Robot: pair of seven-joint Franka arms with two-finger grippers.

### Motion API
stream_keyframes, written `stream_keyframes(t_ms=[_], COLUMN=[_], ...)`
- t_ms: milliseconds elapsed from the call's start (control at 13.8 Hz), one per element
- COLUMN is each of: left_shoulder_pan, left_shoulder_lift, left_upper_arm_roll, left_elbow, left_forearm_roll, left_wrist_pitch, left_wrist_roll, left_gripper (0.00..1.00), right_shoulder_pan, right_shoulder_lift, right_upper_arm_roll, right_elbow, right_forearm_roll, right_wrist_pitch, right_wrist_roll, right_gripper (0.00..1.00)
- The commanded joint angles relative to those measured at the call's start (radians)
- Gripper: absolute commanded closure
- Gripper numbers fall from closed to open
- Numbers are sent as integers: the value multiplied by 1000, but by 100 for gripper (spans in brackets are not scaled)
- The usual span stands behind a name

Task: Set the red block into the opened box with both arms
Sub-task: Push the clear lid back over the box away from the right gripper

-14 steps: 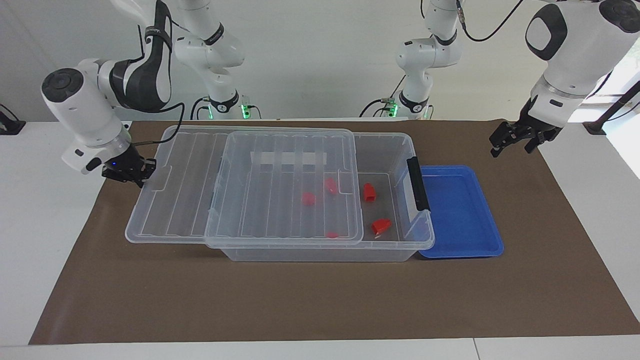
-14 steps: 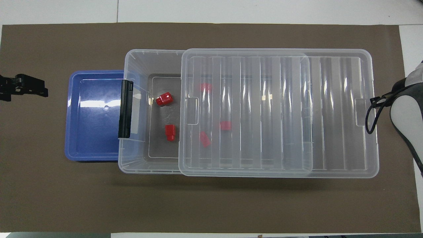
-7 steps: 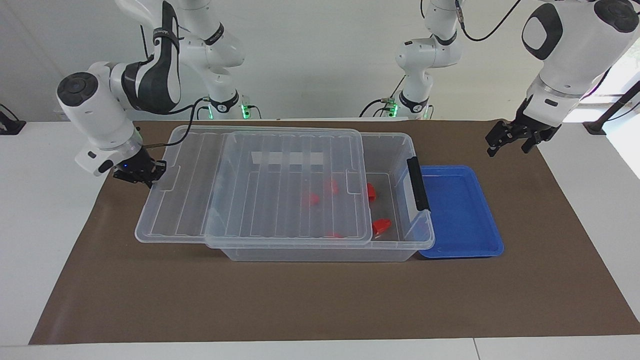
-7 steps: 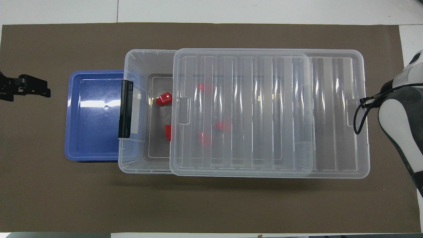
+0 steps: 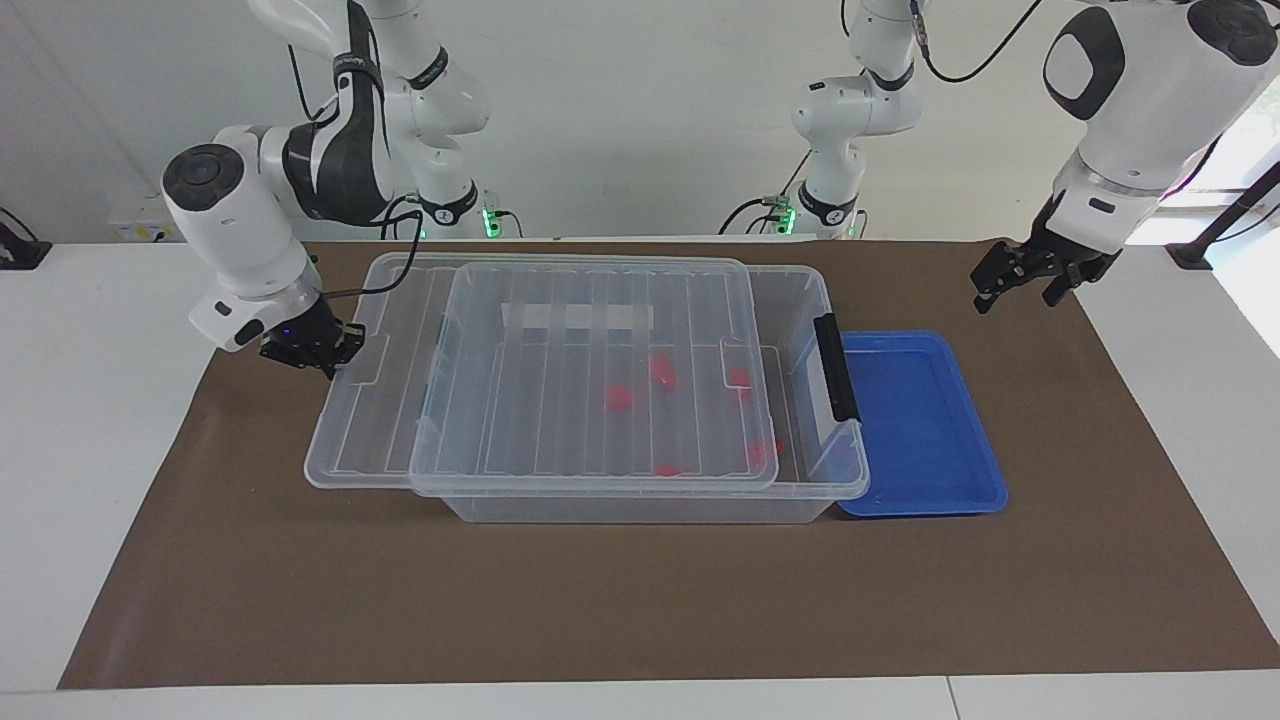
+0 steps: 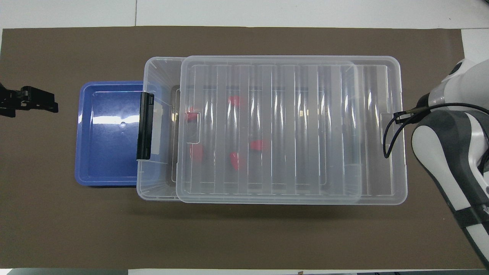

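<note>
The red blocks [image 5: 619, 397] all lie in the box [image 5: 800, 300], now blurred under the lid [image 5: 600, 300], which I've slid nearly shut. My right pincer [image 5: 318, 352] is clamped on the lid's end tab; my left pincer [image 5: 1030, 275] waits open, empty, near the tray [image 5: 960, 500]. Filling looks finished.
</note>
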Motion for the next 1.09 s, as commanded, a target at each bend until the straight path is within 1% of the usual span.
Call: stream_keyframes(t_ms=[0,145,290,652,1014], left_shoulder_pan=[0,3,4,7,9], left_shoulder_lift=[-28,-28,-28,-28,-28], left_upper_arm_roll=[3,3,3,3,3], left_elbow=[-27,-27,-27,-27,-27], left_forearm_roll=[8,8,8,8,8], left_wrist_pitch=[-3,-3,-3,-3,-3], left_wrist_roll=[2,2,2,2,2], left_gripper=[0,0,0,0,0], right_shoulder_pan=[-6,-6,-2,-2,0], right_shoulder_lift=[-21,-10,-5,-5,-7], right_upper_arm_roll=[40,55,63,115,126], right_elbow=[-42,-42,-48,-55,-56], right_forearm_roll=[8,10,22,27,27], right_wrist_pitch=[29,29,59,70,72], right_wrist_roll=[62,90,115,187,201], right_gripper=[100,100,100,100,100])
